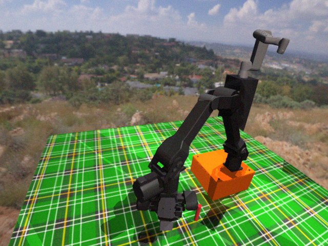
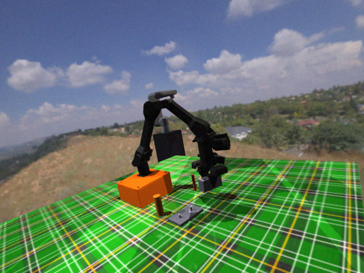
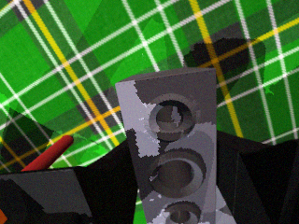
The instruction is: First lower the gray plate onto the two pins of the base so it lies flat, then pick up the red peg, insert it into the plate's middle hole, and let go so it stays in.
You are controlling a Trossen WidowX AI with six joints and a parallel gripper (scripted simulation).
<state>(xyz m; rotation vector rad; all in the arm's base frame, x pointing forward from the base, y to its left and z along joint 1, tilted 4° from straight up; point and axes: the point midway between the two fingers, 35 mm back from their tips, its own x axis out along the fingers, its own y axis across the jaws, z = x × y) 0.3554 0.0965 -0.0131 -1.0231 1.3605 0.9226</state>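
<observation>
The gray plate (image 1: pixel 166 225) (image 2: pixel 205 185) (image 3: pixel 140 177) is a thick block with holes along its top face. It is held a little above the table. My gripper (image 1: pixel 168 217) (image 2: pixel 212 175) (image 3: pixel 166 133) is shut on it, one finger on each side. The red peg (image 1: pixel 197 212) (image 2: pixel 194 182) (image 3: pixel 51 152) stands upright on the table close beside the gripper. The base (image 2: pixel 186 217) is a flat gray slab with two short upright pins, lying on the table in front of the plate in the exterior view. It does not show in the top view or the wrist view.
A large orange box (image 1: pixel 230 186) (image 2: pixel 129 192) lies under the arm's foot. An orange-brown cylinder (image 2: pixel 158 205) stands between that box and the base. A dark block (image 1: pixel 250 98) (image 2: pixel 169 145) with a gray bracket stands behind the arm. The table has a green plaid cloth (image 1: pixel 87 164) (image 2: pixel 264 235).
</observation>
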